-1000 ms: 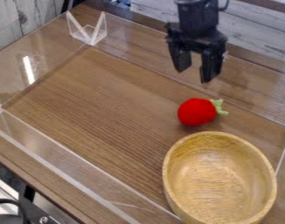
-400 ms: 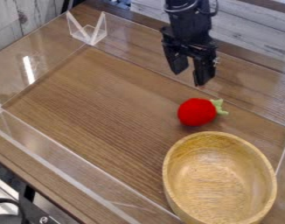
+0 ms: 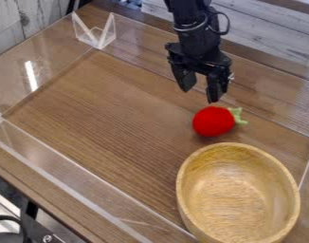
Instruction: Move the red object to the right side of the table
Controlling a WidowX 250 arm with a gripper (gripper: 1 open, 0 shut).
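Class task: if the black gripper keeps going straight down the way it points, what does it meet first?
Probably the brown wood-grain tabletop just beside the small red strawberry-like toy. The open gripper appears slightly up-left of it, though depth is unclear.

The red object [image 3: 215, 121] is a small, round, bright-red strawberry-like toy with a green leafy tip pointing right. It lies on the brown wood-grain table [image 3: 106, 114], right of centre.

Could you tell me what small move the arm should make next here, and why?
Probably lower the open end effector down and slightly toward the camera over the red object, since it hovers just behind it, nothing held, with the wooden bowl close in front.
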